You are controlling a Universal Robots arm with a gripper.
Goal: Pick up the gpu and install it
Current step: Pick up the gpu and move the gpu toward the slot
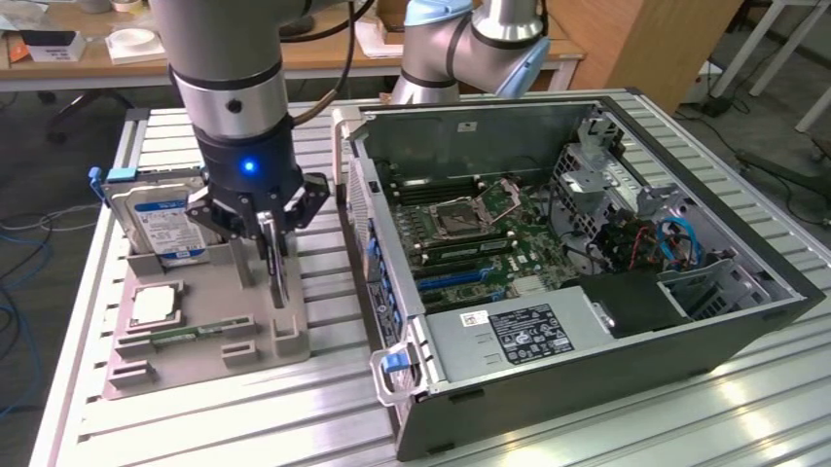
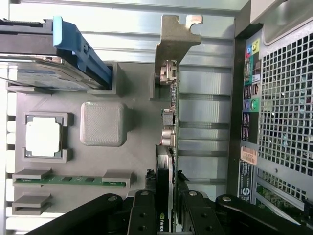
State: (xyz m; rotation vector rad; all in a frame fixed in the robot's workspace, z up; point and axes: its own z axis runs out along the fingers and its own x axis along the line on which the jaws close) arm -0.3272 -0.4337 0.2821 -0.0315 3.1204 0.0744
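The gripper [image 1: 265, 232] is pinching the gpu [image 1: 274, 284] left of centre, its long axis extending toward the lower frame, alongside the computer case [image 1: 585, 389].

Slatted metal table [image 1: 260, 418] | grey parts holder [image 1: 221, 297] | open computer case [image 1: 624, 375]

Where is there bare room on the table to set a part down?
Bare slats of the table show below the gray tray in the exterior view, and at its lower right past the computer case. Crowded: the narrow strip between tray and case, where the gripper clasps the gpu.
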